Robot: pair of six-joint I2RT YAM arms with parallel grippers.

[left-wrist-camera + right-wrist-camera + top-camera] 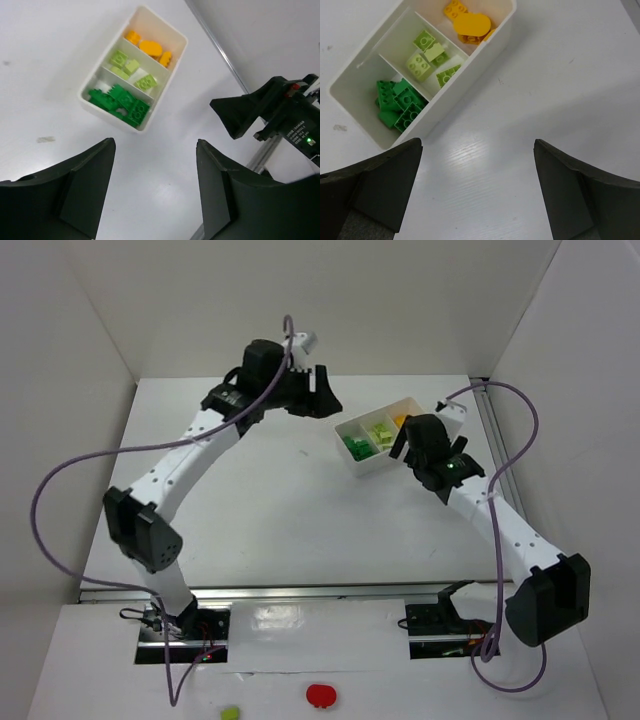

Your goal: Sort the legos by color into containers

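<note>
The white tray (372, 468) stands at the back right of the table, divided into three compartments. Dark green legos (357, 447) fill one end, lime legos (380, 433) the middle, orange legos (400, 421) the far end. My left gripper (325, 400) hovers to the tray's left, open and empty. My right gripper (408, 440) hangs over the tray's right side, also open and empty. In the left wrist view the gripper (156, 147) is short of the tray (85, 92). In the right wrist view the gripper (477, 145) is over bare table beside the tray (442, 102).
A red round thing (320, 695) and a lime blob (230, 712) lie on the front ledge. A metal rail (300, 592) runs along the table's near edge. White walls enclose the table on three sides. Purple cables loop off both arms.
</note>
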